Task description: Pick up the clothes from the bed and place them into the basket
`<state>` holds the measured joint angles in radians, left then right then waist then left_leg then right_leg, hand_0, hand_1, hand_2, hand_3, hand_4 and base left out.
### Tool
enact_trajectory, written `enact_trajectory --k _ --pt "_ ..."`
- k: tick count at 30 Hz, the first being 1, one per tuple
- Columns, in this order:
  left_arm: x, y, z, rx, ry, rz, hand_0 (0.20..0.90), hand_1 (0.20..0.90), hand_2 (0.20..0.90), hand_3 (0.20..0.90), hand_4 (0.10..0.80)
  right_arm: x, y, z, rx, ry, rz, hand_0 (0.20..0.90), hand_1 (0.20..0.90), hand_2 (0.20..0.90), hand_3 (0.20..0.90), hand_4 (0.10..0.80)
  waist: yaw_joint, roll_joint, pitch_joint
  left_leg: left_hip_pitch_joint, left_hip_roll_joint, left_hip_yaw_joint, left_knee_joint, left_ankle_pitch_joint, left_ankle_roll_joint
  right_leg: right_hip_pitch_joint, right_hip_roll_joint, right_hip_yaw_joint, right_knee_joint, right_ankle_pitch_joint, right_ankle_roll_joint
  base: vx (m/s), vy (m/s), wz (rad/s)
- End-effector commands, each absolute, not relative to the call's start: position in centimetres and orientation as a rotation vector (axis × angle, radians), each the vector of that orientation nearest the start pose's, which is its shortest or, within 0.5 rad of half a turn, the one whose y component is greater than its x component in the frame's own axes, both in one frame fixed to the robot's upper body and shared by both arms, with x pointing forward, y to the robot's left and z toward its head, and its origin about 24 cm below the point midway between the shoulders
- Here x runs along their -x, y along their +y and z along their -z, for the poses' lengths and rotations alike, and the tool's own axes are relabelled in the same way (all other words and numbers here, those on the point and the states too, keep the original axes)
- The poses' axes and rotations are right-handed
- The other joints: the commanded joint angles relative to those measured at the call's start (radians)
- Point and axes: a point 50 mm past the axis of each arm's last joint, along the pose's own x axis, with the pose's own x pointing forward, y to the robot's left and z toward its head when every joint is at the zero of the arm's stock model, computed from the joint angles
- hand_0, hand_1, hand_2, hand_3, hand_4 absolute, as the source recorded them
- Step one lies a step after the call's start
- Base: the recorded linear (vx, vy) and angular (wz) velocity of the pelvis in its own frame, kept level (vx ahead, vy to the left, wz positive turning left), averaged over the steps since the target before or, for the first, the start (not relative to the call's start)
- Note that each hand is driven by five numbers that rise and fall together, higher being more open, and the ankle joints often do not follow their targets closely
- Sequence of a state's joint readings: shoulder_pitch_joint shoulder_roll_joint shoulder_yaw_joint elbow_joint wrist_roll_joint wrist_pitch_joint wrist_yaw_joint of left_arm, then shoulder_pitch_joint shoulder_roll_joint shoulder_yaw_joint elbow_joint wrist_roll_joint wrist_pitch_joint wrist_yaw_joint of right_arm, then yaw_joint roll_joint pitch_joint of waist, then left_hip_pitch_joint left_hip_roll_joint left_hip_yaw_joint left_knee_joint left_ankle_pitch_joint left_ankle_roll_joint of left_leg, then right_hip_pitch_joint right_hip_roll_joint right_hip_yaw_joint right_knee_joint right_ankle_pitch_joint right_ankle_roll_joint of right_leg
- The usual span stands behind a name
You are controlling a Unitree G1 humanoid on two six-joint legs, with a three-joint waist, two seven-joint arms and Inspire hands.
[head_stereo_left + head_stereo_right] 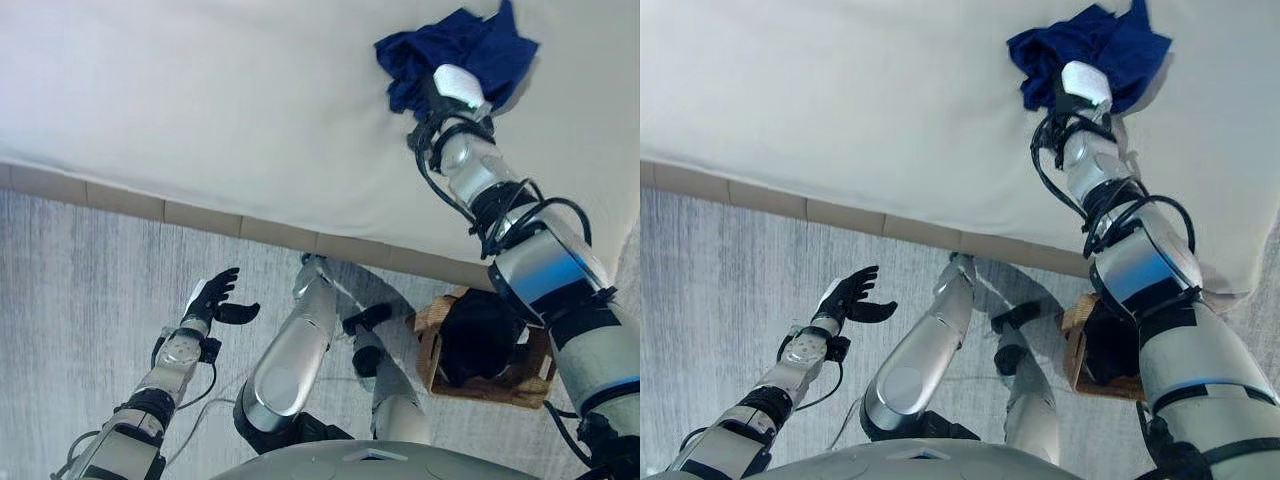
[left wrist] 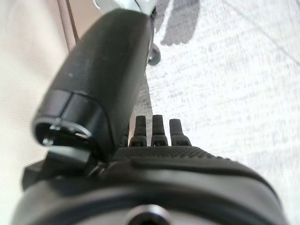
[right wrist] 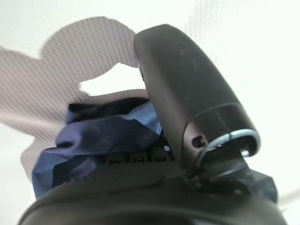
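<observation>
One navy cloth [image 1: 455, 55] on the bed [image 1: 200, 110] — right hand [image 1: 452, 88] open on it, left hand [image 1: 210, 300] loose-fingered — basket [image 1: 432, 340] nearby.

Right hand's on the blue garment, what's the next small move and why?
Probably close the fingers, then lift. The right hand is buried in the dark blue garment, cloth bunched over its fingers in the wrist view, but the garment lies on the bed. Then swing to the basket on the floor below.

- Grey carpeted floor [image 1: 90, 290] runs along the near edge of everything, faint straight lines crossing its textured surface, lighter grey in patches.
</observation>
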<state>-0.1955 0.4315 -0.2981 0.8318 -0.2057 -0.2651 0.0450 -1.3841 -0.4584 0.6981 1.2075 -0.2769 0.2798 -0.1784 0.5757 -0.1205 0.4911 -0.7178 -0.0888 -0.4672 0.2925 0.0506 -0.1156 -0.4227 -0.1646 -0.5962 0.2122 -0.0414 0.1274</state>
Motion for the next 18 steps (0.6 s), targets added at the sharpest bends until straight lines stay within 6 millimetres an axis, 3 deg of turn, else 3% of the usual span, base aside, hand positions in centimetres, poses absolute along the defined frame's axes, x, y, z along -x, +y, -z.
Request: enact_trajectory --k 1,8,9,12,17,18 --pt "-22.4 24.7 6.3 -0.391 0.427 0.063 0.9 0.9 0.9 0.9 0.8 -43.0 -18.8 -25.9 1.292 0.031 0.311 0.3 0.3 0.3 0.2 0.1 0.056 0.011 0.029 0.001 0.017 0.086 -0.074 0.012 0.087 -0.02 -0.031 -0.017 0.117 0.014 0.006 0.0 -0.06 0.21" --pt "-21.7 25.8 6.9 -0.489 0.476 0.047 0.9 0.9 0.9 0.9 0.8 -42.6 -15.4 -29.0 1.034 -0.35 0.315 0.3 0.3 0.3 0.2 0.1 0.025 -0.025 0.029 0.024 0.029 0.1 -0.041 -0.035 0.084 -0.009 -0.008 0.016 0.092 0.028 0.006 -0.015 -0.057 -0.04" --pt "-21.5 26.1 7.1 -0.509 0.493 0.03 0.9 0.9 0.9 0.9 0.8 -42.2 -14.2 -29.8 0.92 -0.451 0.27 0.3 0.3 0.3 0.2 0.1 0.007 -0.043 0.029 0.045 0.036 0.115 -0.027 -0.058 0.083 0.007 0.001 0.041 0.078 0.032 0.004 -0.01 -0.024 -0.27" --pt "-21.3 26.7 7.2 -0.539 0.509 -0.006 0.9 0.9 0.9 0.9 0.8 -41.3 -12.8 -30.7 0.709 -0.557 0.163 0.3 0.3 0.3 0.2 0.1 -0.03 -0.071 0.029 0.101 0.052 0.147 -0.021 -0.086 0.083 0.047 0.016 0.084 0.053 0.04 0.001 0.003 -0.028 -0.43" --pt "-22.0 27.5 6.8 -0.542 0.524 -0.086 0.9 0.9 0.9 0.9 0.8 -39.8 -12.6 -30.3 0.349 -0.597 -0.096 0.3 0.3 0.3 0.2 0.1 -0.092 -0.104 0.029 0.285 0.091 0.239 -0.079 -0.112 0.086 0.175 0.032 0.176 -0.005 0.037 -0.003 -0.004 -0.028 -0.53" --pt "-22.3 27.6 6.7 -0.549 0.526 -0.096 0.9 0.9 0.9 0.9 0.8 -39.5 -13.3 -30.1 0.231 -0.588 -0.156 0.3 0.3 0.3 0.2 0.1 -0.111 -0.107 0.029 0.329 0.088 0.263 -0.105 -0.083 0.09 0.208 0.027 0.189 -0.034 0.058 -0.01 -0.034 -0.005 -0.5"
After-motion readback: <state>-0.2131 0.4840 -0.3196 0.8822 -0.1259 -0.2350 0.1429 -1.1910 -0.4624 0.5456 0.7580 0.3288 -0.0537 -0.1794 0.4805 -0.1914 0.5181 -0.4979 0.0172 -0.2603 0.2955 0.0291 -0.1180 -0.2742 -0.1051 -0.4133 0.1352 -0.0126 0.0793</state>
